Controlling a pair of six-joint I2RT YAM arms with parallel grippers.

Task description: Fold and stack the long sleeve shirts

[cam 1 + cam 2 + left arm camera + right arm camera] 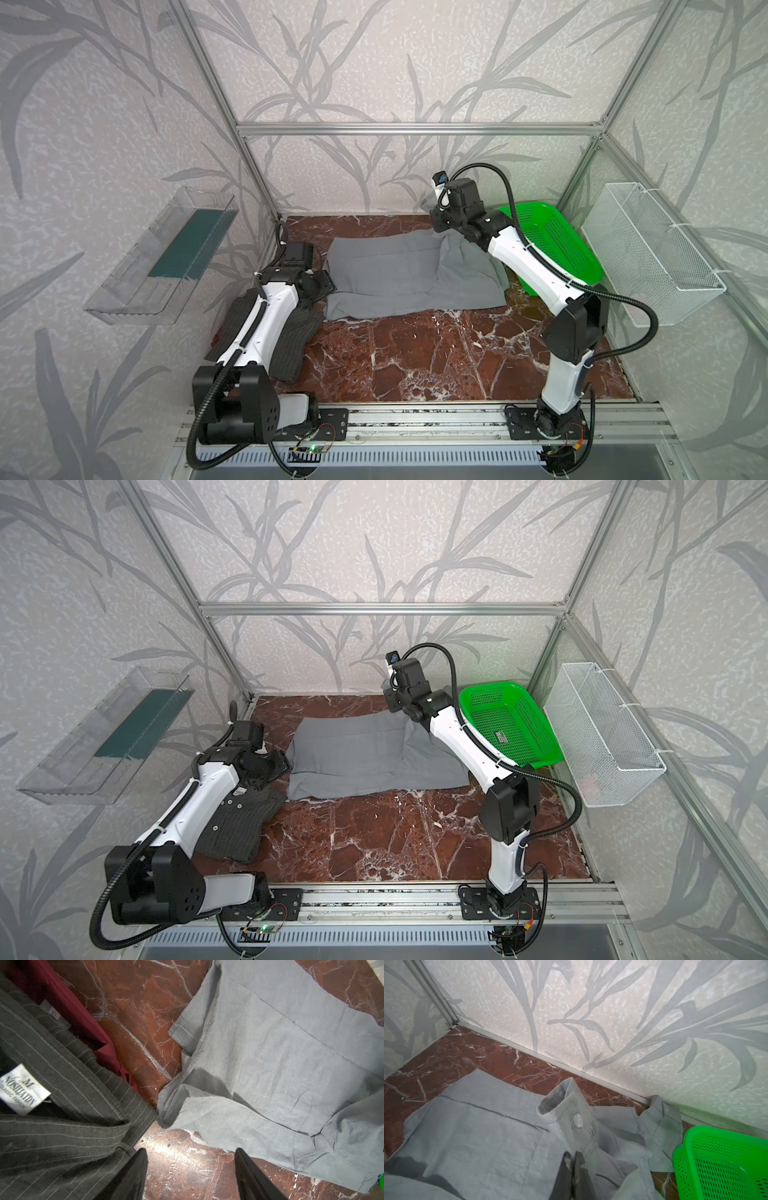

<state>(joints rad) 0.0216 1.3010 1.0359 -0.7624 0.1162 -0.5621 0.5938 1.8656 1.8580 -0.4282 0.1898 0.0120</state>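
Observation:
A mid-grey long sleeve shirt (407, 274) (365, 758) lies spread across the back middle of the table. My right gripper (573, 1153) is shut on its sleeve just behind the buttoned cuff (566, 1105), which stands lifted above the cloth. In both top views that gripper (438, 226) is over the shirt's back edge, a little right of its middle. The dark pinstriped shirt (291, 340) (52, 1126) lies folded at the left, partly under my left arm. My left gripper (190, 1150) (324, 286) hangs open over bare table between the two shirts, holding nothing.
A maroon garment (68, 1012) lies under the pinstriped shirt. A green mesh basket (552, 245) (720, 1163) stands at the back right by the grey shirt. A white wire basket (648, 249) hangs on the right wall, a clear bin (162, 253) on the left.

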